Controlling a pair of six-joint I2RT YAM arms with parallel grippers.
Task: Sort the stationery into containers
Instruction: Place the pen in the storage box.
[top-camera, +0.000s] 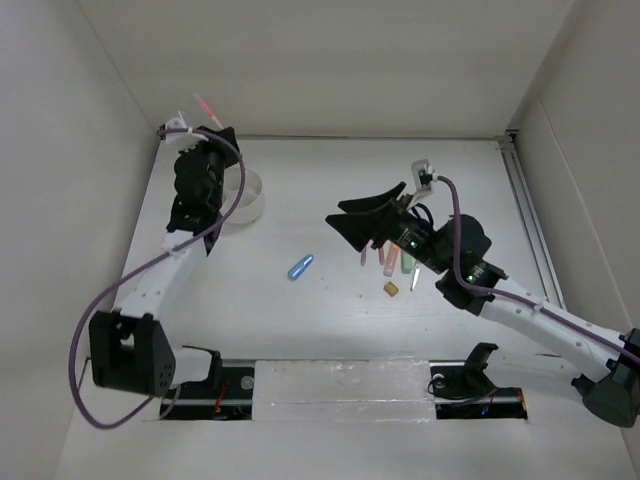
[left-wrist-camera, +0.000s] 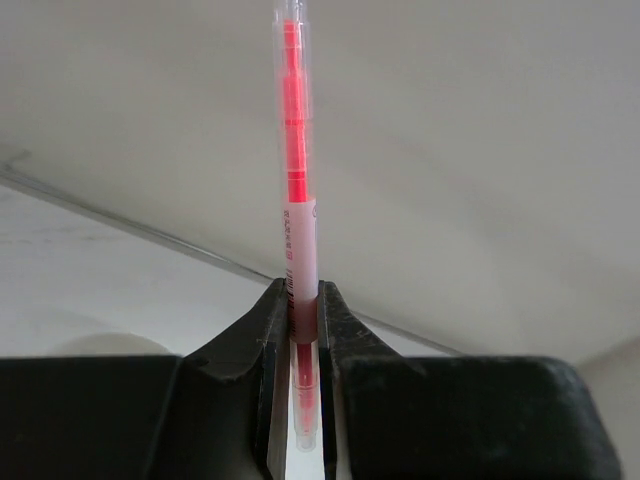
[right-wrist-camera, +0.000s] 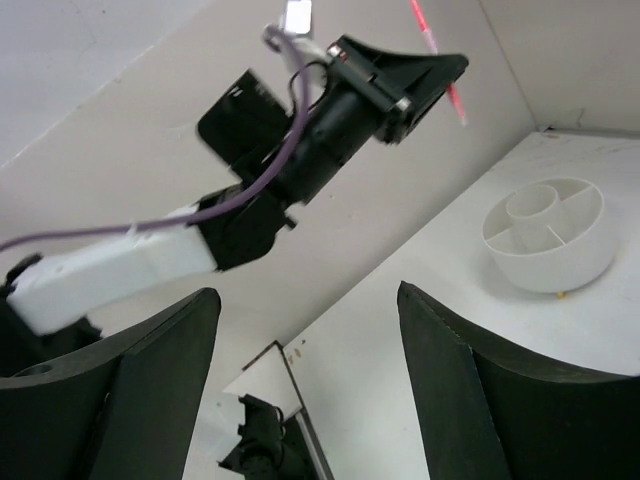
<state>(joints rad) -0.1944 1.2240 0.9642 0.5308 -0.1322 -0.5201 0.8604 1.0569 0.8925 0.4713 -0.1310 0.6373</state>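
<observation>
Black two-finger right gripper (top-camera: 365, 215), frame centre: jaws spread wide, nothing held.
Left gripper (left-wrist-camera: 303, 300), upper left: clamped on thin red translucent pen (left-wrist-camera: 297, 170), held near low round white divided cup (right-wrist-camera: 548, 240).
No item is seen in the cup.
Left unsorted at centre: cluster of pens and highlighters (top-camera: 390, 258), blue capsule-shaped piece (top-camera: 301, 267), tan eraser cube (top-camera: 390, 289).
Sorting is judged barely begun.

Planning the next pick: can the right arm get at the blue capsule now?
Probably yes: the right gripper is open and empty, and the capsule lies alone close by, nothing between them.

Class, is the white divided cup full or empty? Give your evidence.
Empty, as far as can be seen: in the right wrist view the cup shows only bare white compartments.
</observation>
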